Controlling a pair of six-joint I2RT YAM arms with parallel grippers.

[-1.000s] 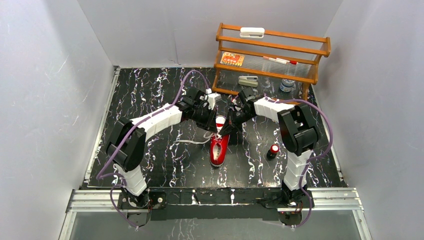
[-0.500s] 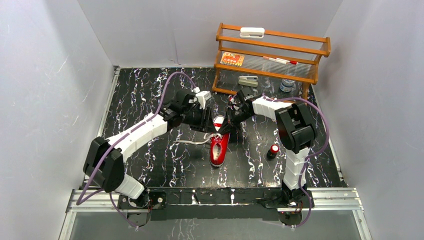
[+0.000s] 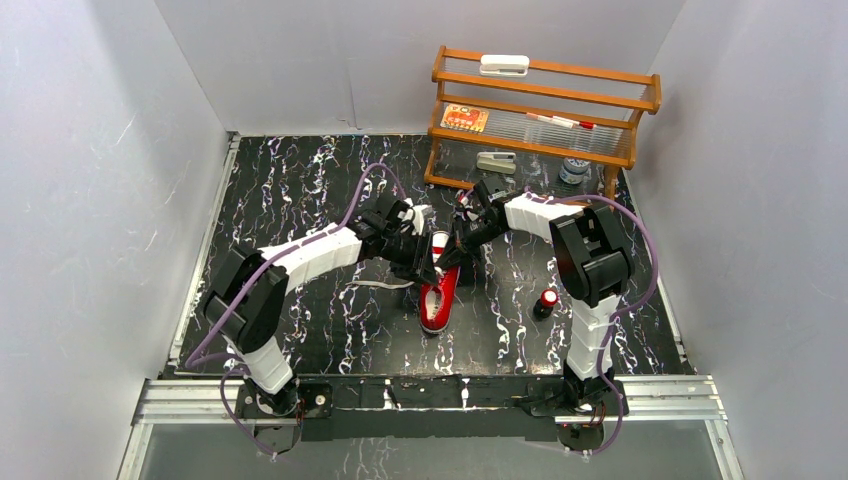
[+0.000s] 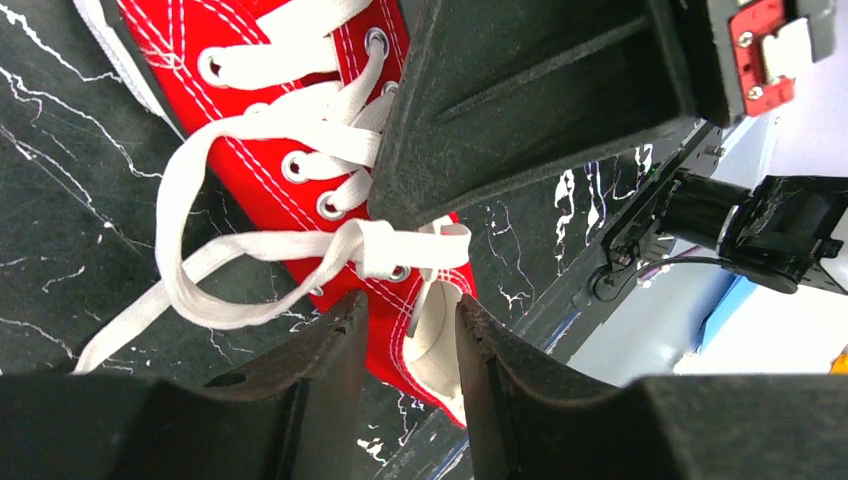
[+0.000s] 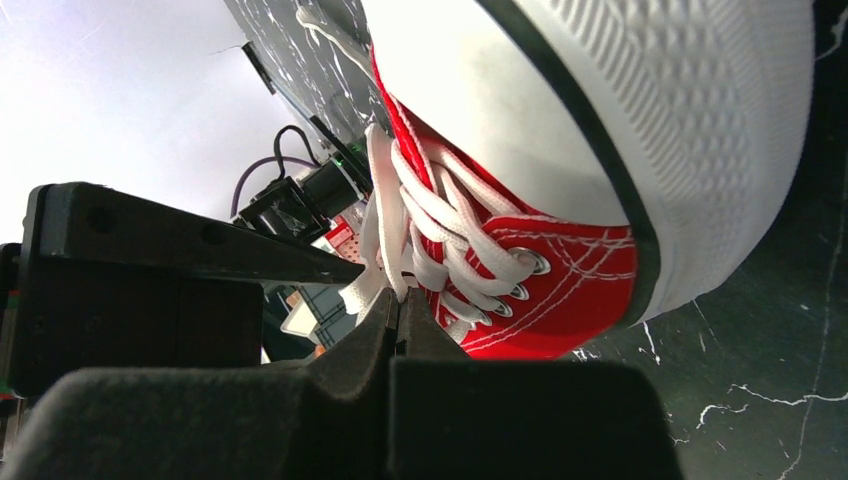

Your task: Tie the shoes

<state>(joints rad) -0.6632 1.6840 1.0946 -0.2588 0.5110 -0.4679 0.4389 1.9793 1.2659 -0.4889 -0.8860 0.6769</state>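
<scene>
Your red sneaker (image 3: 437, 298) is lying mid-table (image 3: 300, 180), toe pointing toward 12 o'clock. Your right gripper (image 5: 398, 308), reaching in from 2 o'clock, is pinching tight, seemingly on one of the white laces (image 4: 270, 247). Your left gripper (image 4: 405, 345), coming from 10 o'clock, is hovering narrowly parted and empty above the loose knot (image 4: 385, 248). If either arm tugs sideways, you are risking undoing that knot or dragging the light shoe.

Red sneaker (image 4: 255, 140), white laces (image 4: 300, 245), parted fingers (image 4: 320, 370)
</scene>
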